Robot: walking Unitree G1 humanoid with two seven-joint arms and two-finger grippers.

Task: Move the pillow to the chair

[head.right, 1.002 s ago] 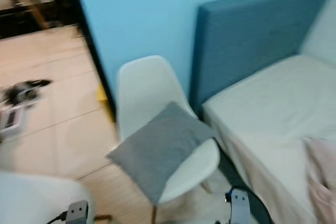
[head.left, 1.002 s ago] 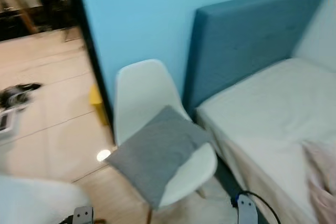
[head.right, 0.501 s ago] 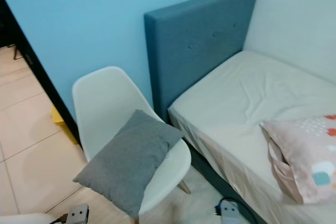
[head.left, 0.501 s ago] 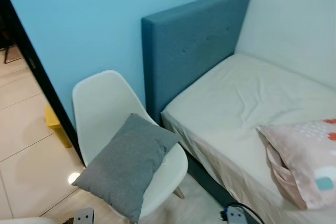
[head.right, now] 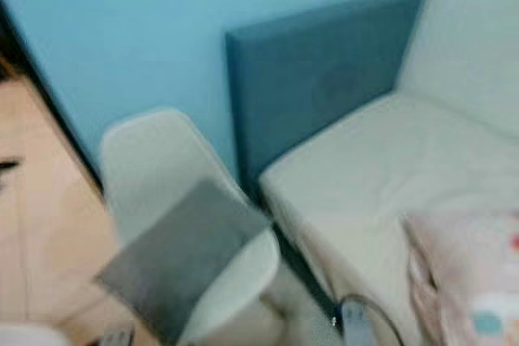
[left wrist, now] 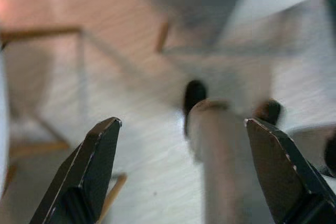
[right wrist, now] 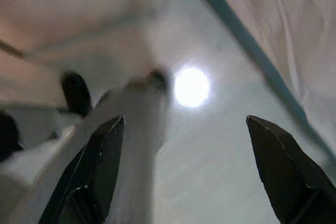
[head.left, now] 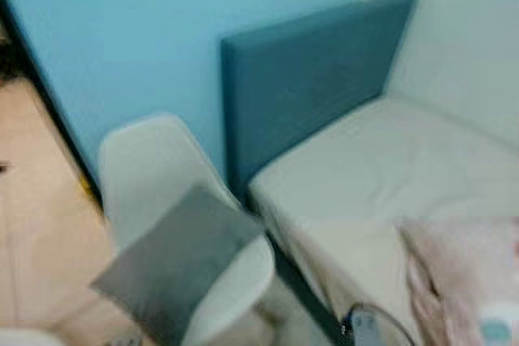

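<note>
Grey pillow (head.left: pixel 174 261) rests tilted across white chair (head.left: pixel 154 176) seat beside bed (head.left: pixel 389 176); left claw (left wrist: pixel 181 174) and right claw (right wrist: pixel 184 169) both released, empty, aimed floorward — task looks complete.

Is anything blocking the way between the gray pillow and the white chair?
No, nothing visible does. The gray pillow already lies on the seat of the white chair, its corner hanging over the front edge. Both grippers hang low, open and holding nothing.
</note>
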